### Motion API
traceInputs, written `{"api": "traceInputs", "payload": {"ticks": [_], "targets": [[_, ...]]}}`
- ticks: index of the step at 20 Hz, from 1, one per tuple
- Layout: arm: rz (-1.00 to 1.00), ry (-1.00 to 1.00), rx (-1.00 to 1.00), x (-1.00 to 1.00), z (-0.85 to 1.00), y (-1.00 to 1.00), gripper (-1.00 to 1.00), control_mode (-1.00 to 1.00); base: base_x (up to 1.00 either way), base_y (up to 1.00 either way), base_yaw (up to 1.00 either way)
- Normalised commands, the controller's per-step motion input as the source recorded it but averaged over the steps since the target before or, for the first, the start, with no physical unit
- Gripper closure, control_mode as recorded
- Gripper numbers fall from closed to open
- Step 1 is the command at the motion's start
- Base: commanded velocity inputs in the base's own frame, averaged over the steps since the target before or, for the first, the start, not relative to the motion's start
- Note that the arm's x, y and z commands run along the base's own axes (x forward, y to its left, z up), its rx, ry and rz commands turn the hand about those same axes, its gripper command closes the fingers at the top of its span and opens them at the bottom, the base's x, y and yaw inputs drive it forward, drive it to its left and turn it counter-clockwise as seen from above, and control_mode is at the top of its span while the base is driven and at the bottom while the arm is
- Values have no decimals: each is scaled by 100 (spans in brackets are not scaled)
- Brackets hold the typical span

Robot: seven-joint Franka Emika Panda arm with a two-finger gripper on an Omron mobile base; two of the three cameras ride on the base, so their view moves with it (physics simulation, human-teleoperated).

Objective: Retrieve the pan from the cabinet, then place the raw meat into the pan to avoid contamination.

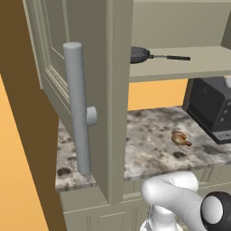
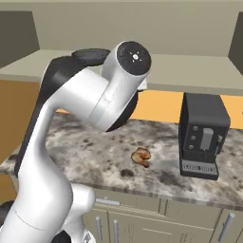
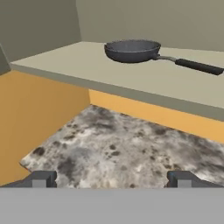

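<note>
Both base views overlook the countertop (image 1: 153,149); hand view faces the cabinet (image 3: 131,83).

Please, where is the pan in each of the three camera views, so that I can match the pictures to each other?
Left base view: the pan sits upper centre on the open cabinet shelf, handle pointing right.
Right base view: I cannot find it; the arm covers the shelf's left part.
Hand view: the pan is at top centre on the shelf, handle to the right.
Shared landmark: the speckled countertop under the shelf.

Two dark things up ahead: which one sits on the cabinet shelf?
The pan, round with a thin handle, lies on the cabinet shelf. The boxy black appliance stands below on the counter.
</note>
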Motion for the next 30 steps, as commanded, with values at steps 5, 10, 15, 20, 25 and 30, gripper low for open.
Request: {"api": "traceInputs", "payload": {"ticks": [5,10,15,20,25,30], "targets": [[1,18,-2,37,50,0,-100,-100,0,0,0],[0,13,-2,48,2,-5,-100,-100,0,0,0],[0,-9,0,52,-25,-14,-100,-100,0,0,0],[0,-7,0,53,-12,-1,-100,-100,0,0,0],[0,12,-1,53,21,0,-100,-100,0,0,0],[1,15,0,49,24,-3,-100,-100,0,0,0]]}}
